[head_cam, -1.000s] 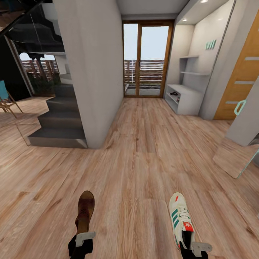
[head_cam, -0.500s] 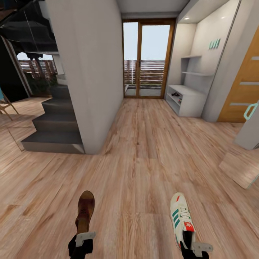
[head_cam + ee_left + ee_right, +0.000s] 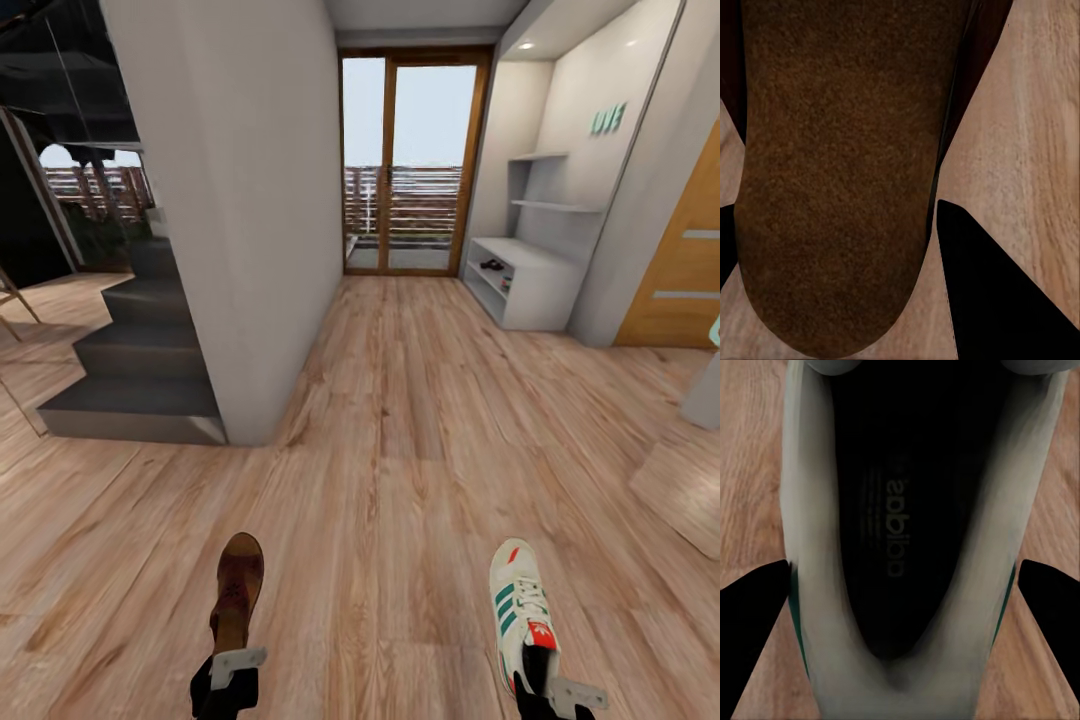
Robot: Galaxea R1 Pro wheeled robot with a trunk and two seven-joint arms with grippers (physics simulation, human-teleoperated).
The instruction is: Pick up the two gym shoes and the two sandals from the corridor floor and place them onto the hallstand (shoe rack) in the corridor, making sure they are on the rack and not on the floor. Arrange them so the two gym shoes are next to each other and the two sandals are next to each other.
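My left gripper (image 3: 226,668) is shut on a brown sandal (image 3: 238,592), held by its heel end above the corridor floor (image 3: 400,450), toe pointing ahead. The left wrist view shows its suede footbed (image 3: 840,172) between the dark fingers (image 3: 997,300). My right gripper (image 3: 548,692) is shut on a white gym shoe (image 3: 520,610) with green stripes and a red patch. Its open inside (image 3: 900,532) sits between the fingers (image 3: 754,607) in the right wrist view. The hallstand (image 3: 535,290) stands far ahead on the right, under two wall shelves, with a small dark item (image 3: 492,266) in its upper compartment.
A thick white wall block (image 3: 250,220) juts in at the left, with grey stairs (image 3: 130,370) beside it. Glass doors (image 3: 410,160) close the corridor's far end. A wooden door (image 3: 680,270) and a pale panel edge (image 3: 700,400) lie at the right.
The whole view has shifted as the robot rolls straight forward, bringing the hallstand a little nearer. The gym shoe sits slightly further right in view. Both grips are unchanged.
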